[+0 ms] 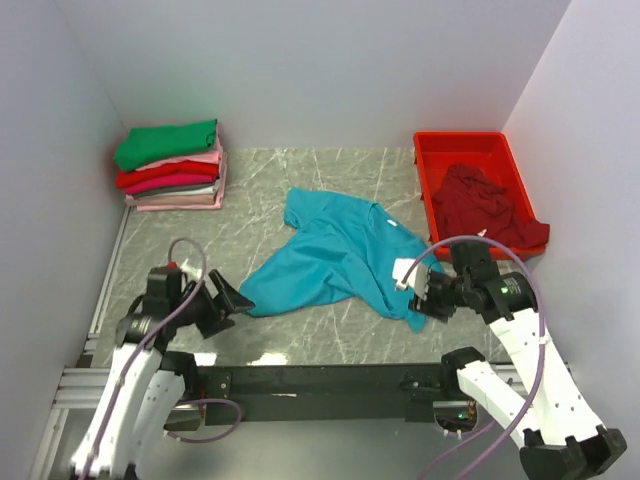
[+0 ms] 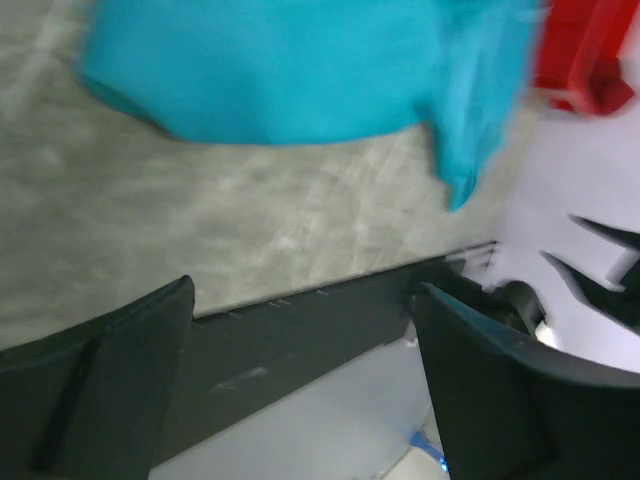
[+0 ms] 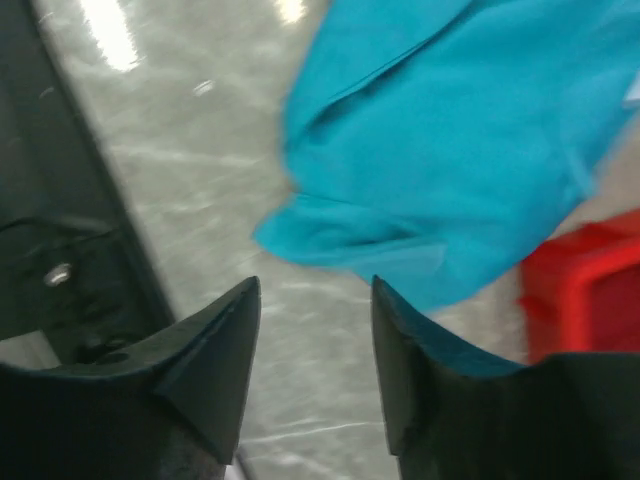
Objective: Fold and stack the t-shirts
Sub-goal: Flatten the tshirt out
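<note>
A teal-blue t-shirt [image 1: 340,262] lies crumpled and unfolded on the marble table, mid-front. My left gripper [image 1: 232,298] stands open just left of the shirt's lower-left corner, holding nothing. In the left wrist view the teal-blue t-shirt [image 2: 300,70] lies beyond the wide-open left gripper [image 2: 300,300]. My right gripper [image 1: 420,298] is open at the shirt's lower-right corner. In the right wrist view the right gripper [image 3: 315,290] has only bare table between its fingers, with the teal-blue t-shirt [image 3: 470,140] just past the tips. A dark maroon t-shirt [image 1: 485,205] lies bunched in the red tray [image 1: 465,138].
A stack of folded t-shirts [image 1: 170,168], green on top with pink, red and grey below, sits at the back left. The red tray stands at the back right against the wall. White walls close in three sides. A black rail [image 1: 320,380] runs along the near edge.
</note>
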Controlling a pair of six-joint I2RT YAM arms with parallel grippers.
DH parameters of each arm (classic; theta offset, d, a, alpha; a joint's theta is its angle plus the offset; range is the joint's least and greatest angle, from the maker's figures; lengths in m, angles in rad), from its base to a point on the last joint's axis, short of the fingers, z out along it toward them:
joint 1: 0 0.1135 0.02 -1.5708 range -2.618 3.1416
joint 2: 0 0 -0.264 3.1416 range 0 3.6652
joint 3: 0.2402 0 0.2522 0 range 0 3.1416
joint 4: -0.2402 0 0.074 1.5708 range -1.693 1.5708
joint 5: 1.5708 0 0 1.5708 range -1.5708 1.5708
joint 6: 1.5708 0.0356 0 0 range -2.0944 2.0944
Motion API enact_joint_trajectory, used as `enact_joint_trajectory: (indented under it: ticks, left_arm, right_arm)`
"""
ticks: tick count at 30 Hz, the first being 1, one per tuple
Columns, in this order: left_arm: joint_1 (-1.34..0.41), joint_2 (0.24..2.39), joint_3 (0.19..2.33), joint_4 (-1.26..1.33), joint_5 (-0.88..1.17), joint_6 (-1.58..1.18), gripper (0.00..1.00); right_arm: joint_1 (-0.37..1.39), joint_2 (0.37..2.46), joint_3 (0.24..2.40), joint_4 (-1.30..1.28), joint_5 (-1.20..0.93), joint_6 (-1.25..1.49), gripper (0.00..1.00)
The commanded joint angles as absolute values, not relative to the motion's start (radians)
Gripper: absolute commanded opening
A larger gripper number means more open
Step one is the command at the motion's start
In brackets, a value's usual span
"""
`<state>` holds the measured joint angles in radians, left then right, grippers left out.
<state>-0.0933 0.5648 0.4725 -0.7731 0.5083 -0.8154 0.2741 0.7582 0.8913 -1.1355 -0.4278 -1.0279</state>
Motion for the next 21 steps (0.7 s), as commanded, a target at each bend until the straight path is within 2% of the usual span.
enact_joint_trajectory:
  ticks: [1, 2, 5, 9, 10, 12, 13, 18, 21]
  left_arm:
    - [-0.094, 0.399, 0.651, -0.914, 0.55, -0.861, 0.99]
    - [-0.094, 0.414, 0.746, -0.939, 0.511, -0.82, 0.99]
    - [-0.094, 0.523, 0.799, -0.913, 0.41, -0.753, 0.99]
    - [-0.094, 0.708, 0.701, -0.594, 0.405, -0.736, 0.96]
    - [-0.094, 0.815, 0.672, -0.466, 0.422, -0.739, 0.92]
    - [-0.095, 0.924, 0.669, -0.382, 0.445, -0.742, 0.88]
    - [-0.1, 1.018, 0.672, -0.327, 0.448, -0.742, 0.86]
    - [-0.13, 1.175, 0.716, -0.298, 0.365, -0.707, 0.86]
    - [-0.155, 1.265, 0.761, -0.305, 0.318, -0.69, 0.84]
  right_arm:
    - [0.27, 0.683, 0.913, -1.203, -0.488, -1.045, 0.58]
    - [0.27, 0.683, 0.916, -1.177, -0.506, -1.036, 0.62]
    - [0.268, 0.748, 0.931, -1.055, -0.567, -0.929, 0.63]
    - [0.268, 0.981, 0.972, -0.896, -0.652, -0.78, 0.62]
    - [0.271, 1.106, 1.026, -0.876, -0.67, -0.744, 0.62]
    - [0.288, 1.233, 1.096, -0.871, -0.708, -0.68, 0.63]
    - [0.304, 1.337, 1.159, -0.87, -0.706, -0.658, 0.63]
    - [0.359, 1.541, 1.31, -0.726, -0.549, -0.516, 0.63]
    - [0.357, 1.739, 1.523, -0.73, -0.502, -0.453, 0.63]
